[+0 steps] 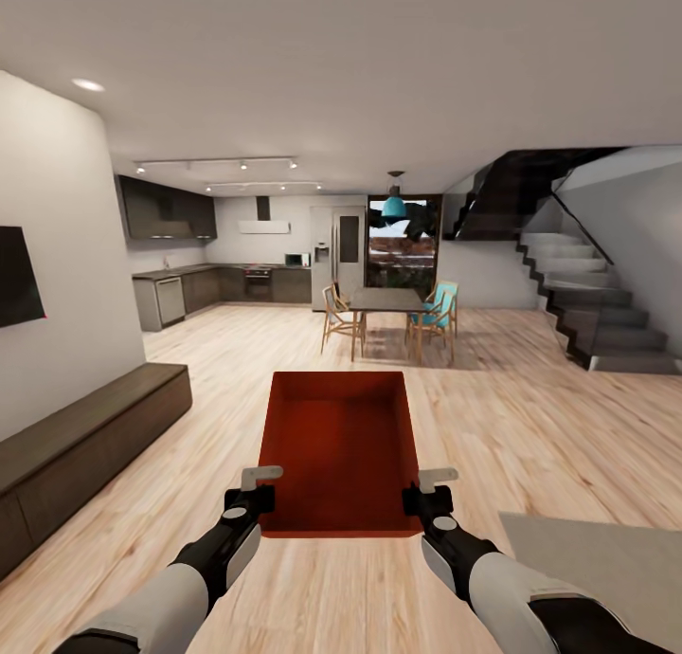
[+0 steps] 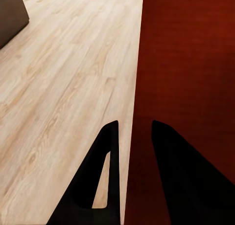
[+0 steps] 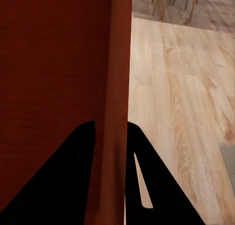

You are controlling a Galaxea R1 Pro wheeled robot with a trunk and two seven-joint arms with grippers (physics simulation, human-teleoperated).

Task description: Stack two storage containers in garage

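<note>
I hold one orange-red storage container level above the light wood living-room floor, its open top facing up. My left gripper is shut on its left wall near the front corner. In the left wrist view the left gripper has its dark fingers on either side of the container wall. My right gripper is shut on the right wall. The right wrist view has the right gripper straddling the container rim. The second container, the garage and its concrete floor are out of view.
A long low dark bench runs along the left wall under a black TV. Ahead stand a dining table with chairs and the dark-cabinet kitchen. A staircase rises at the right. A grey rug lies near my right arm.
</note>
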